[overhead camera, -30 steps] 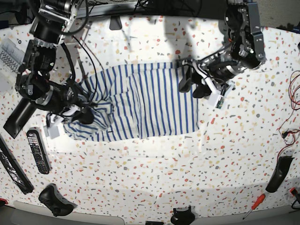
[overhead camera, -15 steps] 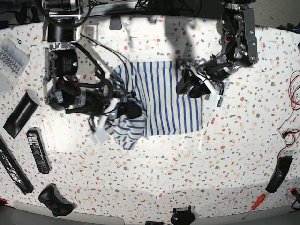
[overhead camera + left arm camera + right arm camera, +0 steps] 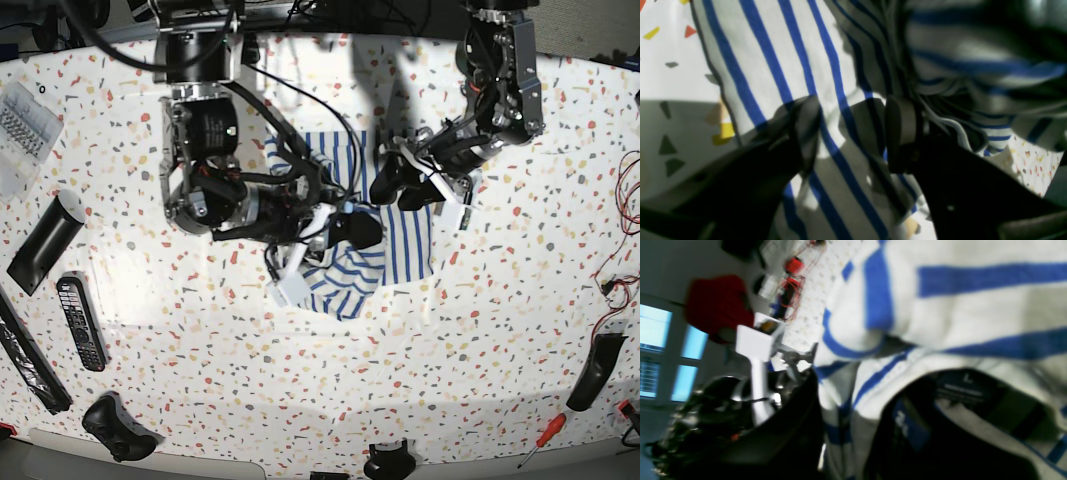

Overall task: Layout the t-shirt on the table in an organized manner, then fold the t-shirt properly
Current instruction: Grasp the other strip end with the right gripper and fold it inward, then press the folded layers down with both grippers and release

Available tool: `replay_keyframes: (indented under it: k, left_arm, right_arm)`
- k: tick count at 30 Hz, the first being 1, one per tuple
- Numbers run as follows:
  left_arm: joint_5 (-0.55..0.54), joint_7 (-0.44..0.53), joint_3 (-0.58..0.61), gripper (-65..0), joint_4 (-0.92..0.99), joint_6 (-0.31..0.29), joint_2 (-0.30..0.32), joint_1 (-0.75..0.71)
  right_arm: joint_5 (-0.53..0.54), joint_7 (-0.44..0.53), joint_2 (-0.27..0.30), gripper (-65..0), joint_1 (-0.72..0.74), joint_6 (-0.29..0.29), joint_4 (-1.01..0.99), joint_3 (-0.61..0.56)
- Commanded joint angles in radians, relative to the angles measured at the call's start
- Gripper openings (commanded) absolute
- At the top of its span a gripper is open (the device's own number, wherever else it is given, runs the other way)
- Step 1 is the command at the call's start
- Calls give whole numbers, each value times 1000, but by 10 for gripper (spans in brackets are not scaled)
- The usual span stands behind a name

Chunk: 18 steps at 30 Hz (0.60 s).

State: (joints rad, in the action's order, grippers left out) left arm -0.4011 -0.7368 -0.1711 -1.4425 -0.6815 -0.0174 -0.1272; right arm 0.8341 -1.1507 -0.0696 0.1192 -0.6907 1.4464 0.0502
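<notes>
While clamping a bunched fold of the t-shirt (image 3: 345, 278) tight in the right gripper (image 3: 362, 232), holding that fold up near the middle of the bench (image 3: 300, 380), with the rest of the striped cloth lying flat just beyond, under the left arm. Hovering with the left gripper (image 3: 848, 133) partly open over the flat striped panel, gripping nothing; touching the cloth or just clear of it, impossible to tell.

Blocking much of the shirt in the base view: the right arm's body and its looping black cables (image 3: 290, 180), crossing the near half of the cloth. Dangling beside the bunched fold, a small white block (image 3: 285, 293) on the right arm.

Lying well apart from the shirt, along the bench's edges:
- a black remote control (image 3: 80, 322)
- a long black bar (image 3: 45, 240) just above the remote
- a clear box of small parts (image 3: 22, 120)
- a black game controller (image 3: 118, 428)
- a red-handled screwdriver (image 3: 545, 432)
- a curved black handle-like piece (image 3: 592, 372)
- trailing red wires (image 3: 625, 190)

Showing in the right wrist view, at the shirt's neck: a dark tag (image 3: 968, 383) bearing the letter "L", with smaller lines beneath too blurred for reading, and a blue tag (image 3: 903, 423) with pale marks, also unreadable.
</notes>
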Motion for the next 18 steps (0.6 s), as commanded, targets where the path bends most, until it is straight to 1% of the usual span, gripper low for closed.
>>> replay_keyframes:
  k: [1, 3, 5, 8, 12, 15, 16, 17, 18]
  left_arm:
    - [-24, -52, 3, -360, -16, -3, -4, 0]
    - [-80, -109, 3, -360, -51, -4, -4, 0]
    - [-80, -148, 3, -360, -108, -4, -2, 0]
    - [-79, -232, 2, -360, -214, -4, 9, 0]
    - [-79, -350, 2, -360, -347, -3, 39, 0]
    - [-79, -391, 2, -360, -419, 9, 71, -1]
    - [-78, -394, 2, -360, -438, 30, 80, -1]
    - [-79, -393, 2, -360, -454, 53, 90, -3]
    - [-79, -393, 2, -360, -469, 66, 98, -3]
  right_arm:
    - [2, 18, -18, -650, 22, -7, 19, 0]
    - [-50, 22, -39, -650, 22, -7, 19, 1]
    - [-81, 29, -52, -650, 22, -7, 19, 3]
    - [-84, 37, -55, -650, 22, -7, 19, 3]
    - [-84, 36, -55, -650, 22, -7, 19, 3]
    - [-84, 23, -55, -650, 23, -7, 19, 3]
    - [-84, 14, -55, -650, 23, -7, 19, 2]
    - [-84, 14, -55, -628, 21, -7, 19, 0]
    - [-84, 14, -55, -544, 21, -7, 19, 1]
